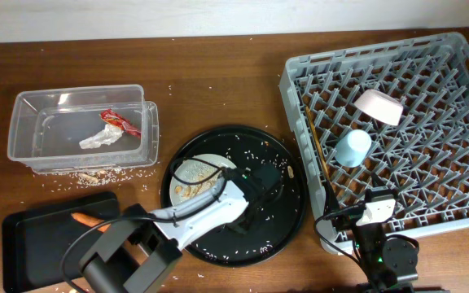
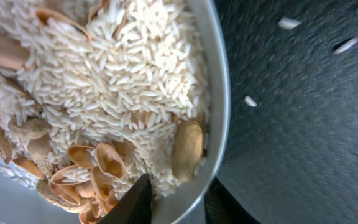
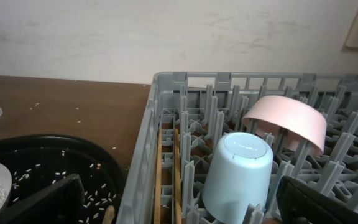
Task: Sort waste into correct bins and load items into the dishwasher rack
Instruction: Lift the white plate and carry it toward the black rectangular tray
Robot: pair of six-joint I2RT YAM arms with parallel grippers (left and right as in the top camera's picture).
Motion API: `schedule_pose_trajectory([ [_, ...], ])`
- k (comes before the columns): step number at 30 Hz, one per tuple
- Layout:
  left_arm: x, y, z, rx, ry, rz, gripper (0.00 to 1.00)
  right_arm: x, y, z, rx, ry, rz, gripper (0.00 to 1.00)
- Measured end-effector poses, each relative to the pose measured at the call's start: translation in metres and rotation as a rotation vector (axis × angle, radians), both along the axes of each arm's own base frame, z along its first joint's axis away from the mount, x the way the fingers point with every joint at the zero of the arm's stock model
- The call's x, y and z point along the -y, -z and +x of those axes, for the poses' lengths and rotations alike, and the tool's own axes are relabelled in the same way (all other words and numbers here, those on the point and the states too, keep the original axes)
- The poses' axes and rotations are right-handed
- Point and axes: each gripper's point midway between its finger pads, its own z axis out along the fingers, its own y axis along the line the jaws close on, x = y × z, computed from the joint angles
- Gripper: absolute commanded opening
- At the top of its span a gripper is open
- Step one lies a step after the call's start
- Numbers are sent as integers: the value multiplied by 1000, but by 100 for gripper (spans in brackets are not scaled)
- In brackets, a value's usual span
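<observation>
Right, far left: clear tub holds the red wrapper and tissue; flat black tray below it has the carrot. Both bins are within my left arm's reach, well apart from the rack.

Centre: white plate sits on the round black tray, piled with rice and peanuts. My guess is it needs emptying before racking. Left gripper is at the plate rim, one finger inside over the rice, the other apparently outside. Can't tell if it's clamped. The load sits right against that rim, so any tilt likely spills. Tray floor beside the plate is bare except for stray grains and a peanut near its right edge.

Right: dishwasher rack has the chopsticks along its left wall, the cup upside down and the bowl tipped on the pegs behind it. Peg rows further right look free for the plate. Right gripper is spread wide with nothing in it, at the rack's near-left corner
</observation>
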Motion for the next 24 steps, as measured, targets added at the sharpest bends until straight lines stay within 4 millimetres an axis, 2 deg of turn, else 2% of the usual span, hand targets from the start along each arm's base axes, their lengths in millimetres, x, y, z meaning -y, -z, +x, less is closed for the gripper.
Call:
schedule_pose_trajectory([
  [3, 5, -3, -2, -25, 13, -21, 20, 0, 0, 0, 0, 0, 0, 98],
  [8, 5, -2, -5, -39, 18, -28, 18, 0, 0, 0, 0, 0, 0, 98],
  [13, -3, 13, -12, -47, 22, -18, 18, 0, 0, 0, 0, 0, 0, 98],
  [18, -2, 14, -9, -25, 26, -33, 17, 0, 0, 0, 0, 0, -1, 98],
  [22, 3, 14, -4, -3, 33, -51, 0, 0, 0, 0, 0, 0, 0, 98],
  [24, 4, 11, -1, 6, 48, -49, 0, 0, 0, 0, 0, 0, 1, 98],
])
